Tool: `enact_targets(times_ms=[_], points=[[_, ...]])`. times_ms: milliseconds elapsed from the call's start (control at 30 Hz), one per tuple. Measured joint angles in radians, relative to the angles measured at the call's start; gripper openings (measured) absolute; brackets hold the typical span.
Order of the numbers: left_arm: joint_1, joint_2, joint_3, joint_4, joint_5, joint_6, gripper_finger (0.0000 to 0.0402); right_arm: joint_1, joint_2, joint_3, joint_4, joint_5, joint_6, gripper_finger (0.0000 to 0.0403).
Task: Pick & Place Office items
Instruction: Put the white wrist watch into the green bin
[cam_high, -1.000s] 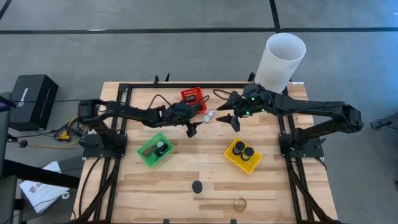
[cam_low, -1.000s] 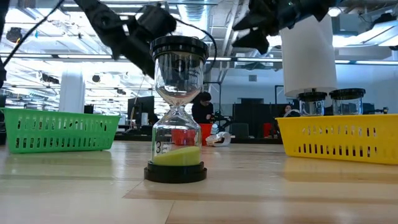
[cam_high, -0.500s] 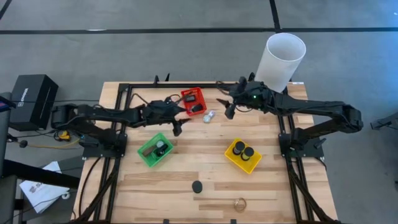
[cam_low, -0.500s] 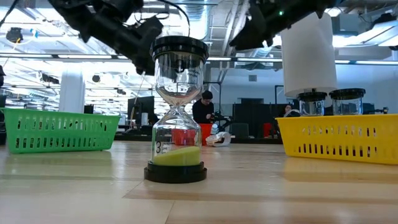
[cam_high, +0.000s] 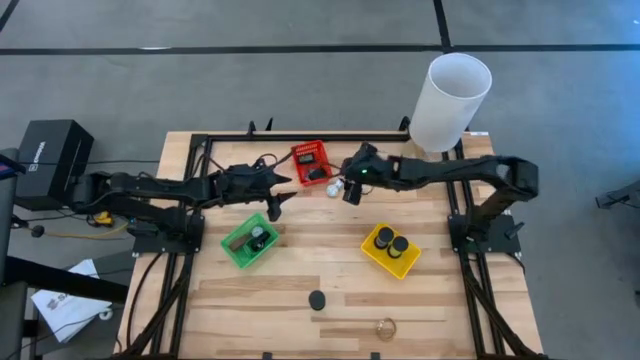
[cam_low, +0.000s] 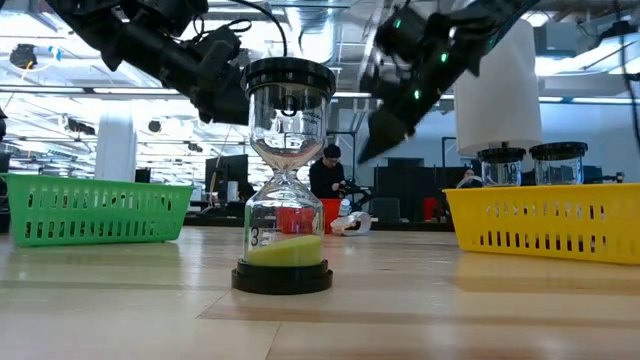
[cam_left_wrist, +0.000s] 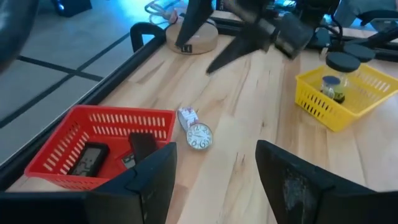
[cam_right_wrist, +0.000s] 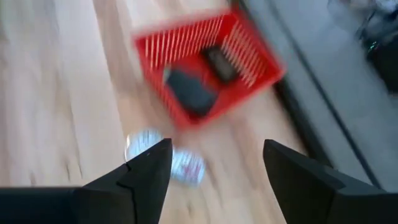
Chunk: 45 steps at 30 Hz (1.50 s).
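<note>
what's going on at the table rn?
Sorting run, nothing held. The right gripper, fingers open, hovers by the small watch lying on the table beside the red basket, which holds two dark items. The left gripper, also open and empty, is between the red basket and the green basket. The yellow basket has two black-capped timers; an hourglass and a gold ring-like piece sit loose near the front edge.

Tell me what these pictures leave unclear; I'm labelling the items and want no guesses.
- Red basket contents: high view too small; right wrist view blurred.
- Green basket contents: low view, wall hides them.
- Gold piece: high view, too small to identify.
- Watch strap: left wrist view, mostly hidden behind the dial.
</note>
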Motion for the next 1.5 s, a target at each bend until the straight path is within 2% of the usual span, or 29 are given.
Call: enact_targets(times_ms=[167,433,600,800,1267,1500], points=[[-0.001,0.002,-0.007,0.006,0.000,-0.003,0.0213,-0.001,0.115,0.038,-0.093,-0.005,0.000,0.0235],[-0.018,0.002,-0.007,0.006,0.006,-0.029,0.0213,-0.014,0.270,0.112,-0.105,0.008,-0.027,0.0227],[-0.022,0.002,-0.006,0.015,0.011,-0.027,0.0213,-0.030,0.348,0.154,-0.175,0.022,-0.050,0.0225],[-0.020,0.002,-0.006,0.019,0.013,-0.026,0.0213,-0.032,0.371,0.182,-0.194,0.064,-0.063,0.0225],[-0.020,0.002,-0.006,0.019,0.013,-0.026,0.0213,-0.035,0.371,0.211,-0.165,0.062,-0.079,0.0224],[-0.020,0.002,-0.006,0.019,0.013,-0.026,0.0213,-0.041,0.371,0.211,-0.158,0.056,-0.071,0.0187]])
